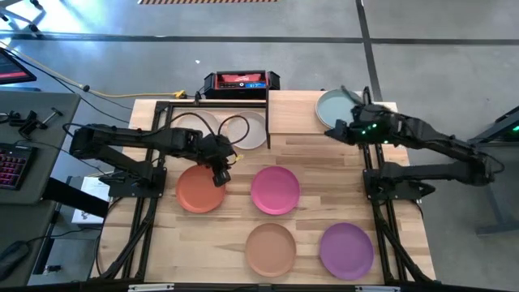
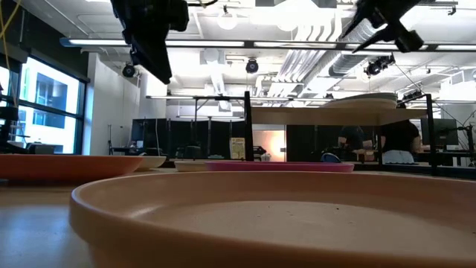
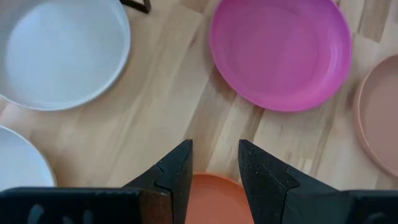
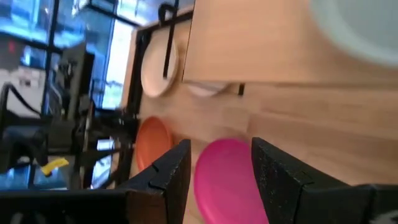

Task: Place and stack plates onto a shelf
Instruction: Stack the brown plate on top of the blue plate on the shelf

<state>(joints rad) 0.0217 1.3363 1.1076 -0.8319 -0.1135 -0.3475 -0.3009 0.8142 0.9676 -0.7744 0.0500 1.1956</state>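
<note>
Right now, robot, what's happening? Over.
Left gripper open above orange-red plate. Right gripper open beside teal plate on shelf. Nothing blocking. Over.

Red-black box (image 1: 241, 82); keyboard (image 1: 11, 166)

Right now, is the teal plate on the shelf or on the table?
On the shelf: the teal plate rests on the shelf board's right end, beside the right gripper.

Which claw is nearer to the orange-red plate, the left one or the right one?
The left. The left claw hangs open above the orange-red plate, at its edge. The right claw is far across the table, by the teal plate on the shelf.
</note>
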